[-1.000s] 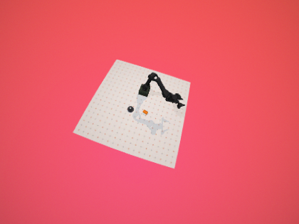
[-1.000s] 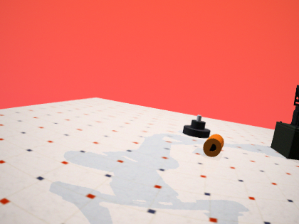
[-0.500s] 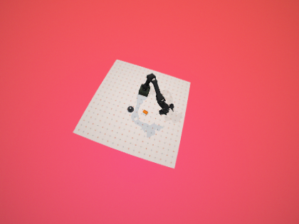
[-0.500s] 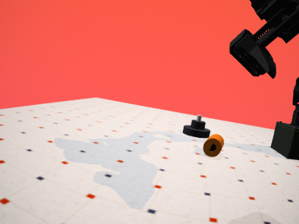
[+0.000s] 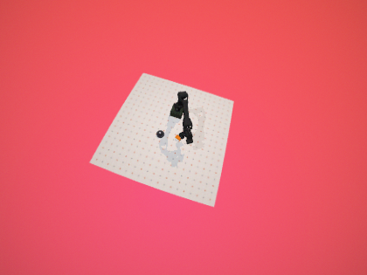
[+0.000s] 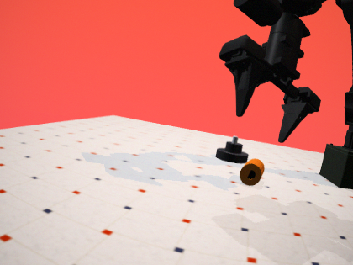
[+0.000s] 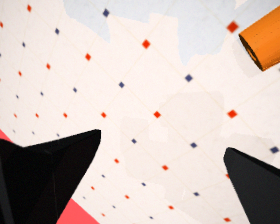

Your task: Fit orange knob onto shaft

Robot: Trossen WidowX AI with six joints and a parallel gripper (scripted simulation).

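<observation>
The orange knob (image 5: 178,137) (image 6: 257,167) (image 7: 267,41) lies on its side on the mat. In the exterior view its end with the dark D-shaped hole faces the camera. In the wrist view it is at the top right, cut off by the frame edge. The silver shaft (image 6: 234,140) stands upright on the black round pedestal (image 5: 160,134) (image 6: 232,155), with nothing on it. My gripper (image 6: 260,129) (image 7: 162,144) is open and empty, above the mat and tilted. The knob is not between its fingers. The flat side of the shaft cannot be made out.
The white dotted mat (image 5: 131,156) (image 6: 63,184) (image 7: 145,70) bears the knob, the pedestal and the arm's base (image 5: 176,110) (image 6: 336,167). The pedestal stands a short way from the knob. Shadows of the arm fall across the mat. Red ground surrounds it.
</observation>
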